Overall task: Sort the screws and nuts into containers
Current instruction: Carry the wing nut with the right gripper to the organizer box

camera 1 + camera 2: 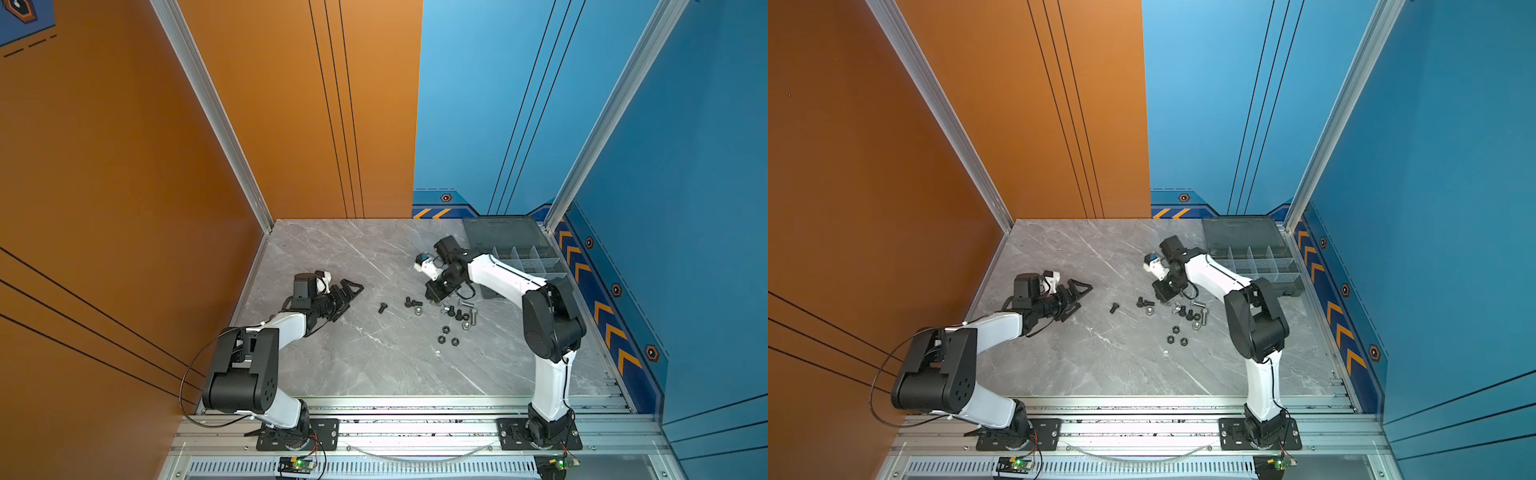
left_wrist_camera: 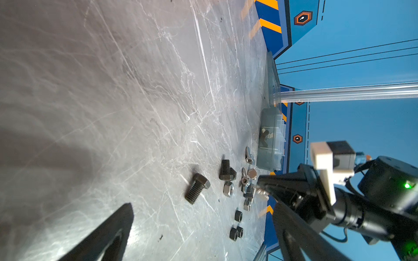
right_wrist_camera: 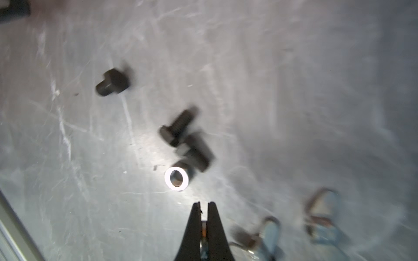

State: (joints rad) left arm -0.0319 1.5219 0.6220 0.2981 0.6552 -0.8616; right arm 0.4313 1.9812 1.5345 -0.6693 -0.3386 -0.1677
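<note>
Pinching a small silver piece [image 3: 203, 224] between closed jaws, our right gripper [image 3: 203, 204] hangs over matte black hex-head screws [image 3: 178, 126] and a shiny silver nut [image 3: 176, 178] lying loose on the grey marble tabletop [image 1: 332, 353], near the smoky-grey divided organizer box [image 1: 540, 270]. We judge them hard, light and slippery, best nipped across the flats. Our left gripper [image 1: 353, 297] gapes empty.

Right gripper [image 3: 203, 206]: bottom centre of the frame, jaws almost together, a silvery glint in the slit.
Silver nut [image 3: 176, 178]: just above the gripper, lying flat.
Black screws [image 3: 178, 126]: two touching just above the nut, a third upper left.
Wing nuts [image 3: 323, 212]: lower right, blurred.
</note>
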